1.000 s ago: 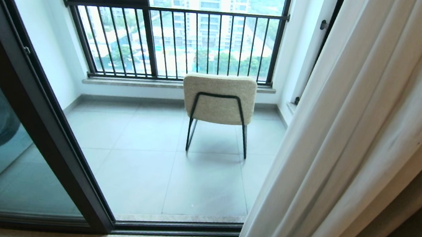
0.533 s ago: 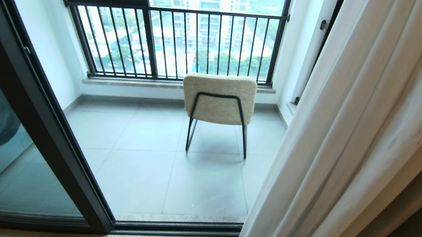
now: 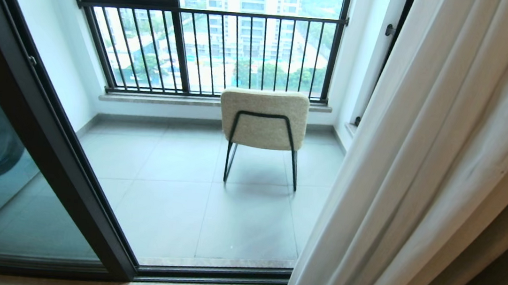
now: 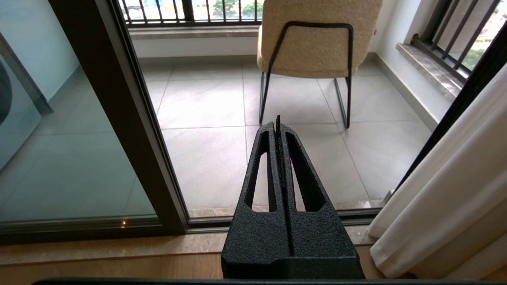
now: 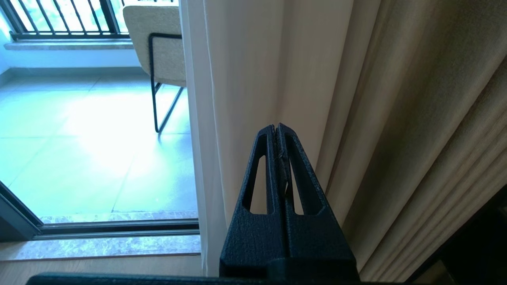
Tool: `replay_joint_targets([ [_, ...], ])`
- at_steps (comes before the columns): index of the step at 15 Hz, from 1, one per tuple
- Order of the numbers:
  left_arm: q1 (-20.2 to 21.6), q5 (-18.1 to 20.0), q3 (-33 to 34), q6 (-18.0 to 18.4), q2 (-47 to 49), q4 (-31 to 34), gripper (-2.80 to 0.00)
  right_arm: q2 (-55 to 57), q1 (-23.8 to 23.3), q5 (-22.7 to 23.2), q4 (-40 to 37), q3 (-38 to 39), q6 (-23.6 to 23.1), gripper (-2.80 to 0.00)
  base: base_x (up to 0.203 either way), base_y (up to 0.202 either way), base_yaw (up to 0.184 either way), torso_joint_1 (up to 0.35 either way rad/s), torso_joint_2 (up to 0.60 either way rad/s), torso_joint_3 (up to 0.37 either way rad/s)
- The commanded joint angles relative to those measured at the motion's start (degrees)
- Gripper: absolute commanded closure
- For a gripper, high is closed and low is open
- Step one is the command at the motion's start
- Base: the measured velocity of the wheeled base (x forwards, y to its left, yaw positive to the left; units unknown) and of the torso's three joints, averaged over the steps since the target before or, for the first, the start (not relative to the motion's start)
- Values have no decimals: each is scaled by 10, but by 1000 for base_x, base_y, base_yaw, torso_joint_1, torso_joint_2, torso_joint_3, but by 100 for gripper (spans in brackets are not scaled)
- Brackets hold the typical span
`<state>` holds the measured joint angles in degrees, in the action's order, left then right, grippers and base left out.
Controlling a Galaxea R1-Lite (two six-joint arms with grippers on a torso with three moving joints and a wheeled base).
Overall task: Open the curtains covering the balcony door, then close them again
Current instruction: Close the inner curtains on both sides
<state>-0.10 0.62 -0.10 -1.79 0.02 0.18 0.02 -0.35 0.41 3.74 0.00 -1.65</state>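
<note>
Sheer white curtains [image 3: 421, 169] hang bunched at the right edge of the dark-framed glass balcony door [image 3: 37, 138], doorway clear. Left gripper [image 4: 278, 118] and right gripper [image 5: 276, 126] are pressed together, empty.

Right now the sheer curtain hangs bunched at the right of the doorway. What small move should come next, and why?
Probably open the right gripper and ease it onto the curtain's near edge. It is shut on nothing and points at the bunched folds, while the balcony door opening stands uncovered, so closing seems to remain. The left gripper is shut, aimed at the balcony floor.
</note>
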Motion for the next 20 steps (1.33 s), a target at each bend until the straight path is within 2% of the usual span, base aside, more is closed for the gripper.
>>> replay_joint_targets([
  [1,0,0,0,0,0,0,0,0,1,-1,0,0,-1,0,0,0,0,0,0,0],
  [5,0,0,0,0,0,0,0,0,0,-4,1,0,-2,0,0,0,0,0,0,0],
  [7,0,0,0,0,0,0,0,0,0,-23,1,0,0,0,0,0,0,0,0,0],
  [16,0,0,0,0,0,0,0,0,0,-23,1,0,5,0,0,0,0,0,0,0],
  [20,0,0,0,0,0,0,0,0,-1,-23,0,0,-10,0,0,0,0,0,0,0],
])
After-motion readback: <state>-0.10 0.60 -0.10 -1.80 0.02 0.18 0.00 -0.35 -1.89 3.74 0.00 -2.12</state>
